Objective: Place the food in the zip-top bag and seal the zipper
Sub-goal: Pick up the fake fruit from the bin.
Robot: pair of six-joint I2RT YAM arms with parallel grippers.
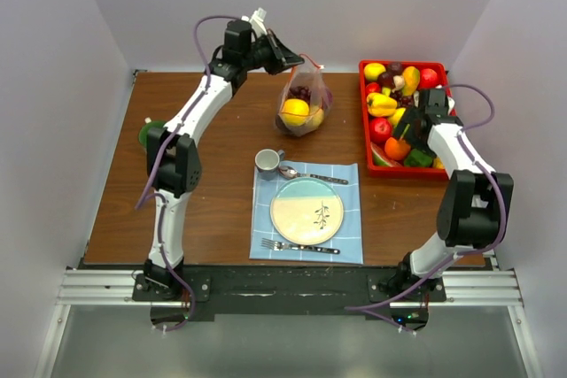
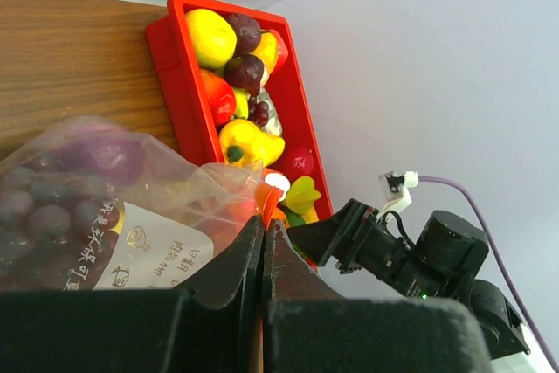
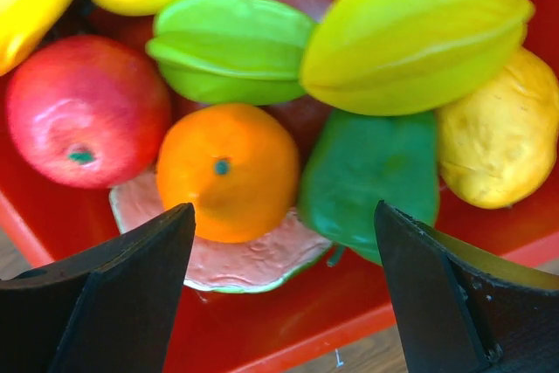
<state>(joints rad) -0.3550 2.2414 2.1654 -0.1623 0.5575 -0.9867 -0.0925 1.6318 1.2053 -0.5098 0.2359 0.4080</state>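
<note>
Tabletop layout, all places given from the red tray [image 1: 364,121], which sits at the far right of the table [image 1: 204,192], its right rim close to the table's right edge. The zip-top bag [image 1: 304,104] stands upright left of the tray, apart from it, with a strip of bare wood between them. It already holds purple grapes [image 1: 301,92] and a yellow-orange fruit [image 1: 295,111]. The left gripper [image 2: 264,224] has its fingers pressed together on the zipper [image 2: 269,201], lifting the bag's mouth at the end farther from the tray. The right gripper [image 3: 284,216] hangs over the tray's near half, fingers spread wide and holding nothing. An orange [image 3: 227,172] and a green pepper [image 3: 371,181] lie below the gap, and a red apple [image 3: 83,111] lies beside the orange. A plate [image 1: 306,212] on a blue mat [image 1: 347,245] lies nearer than the tray and to its left.
</note>
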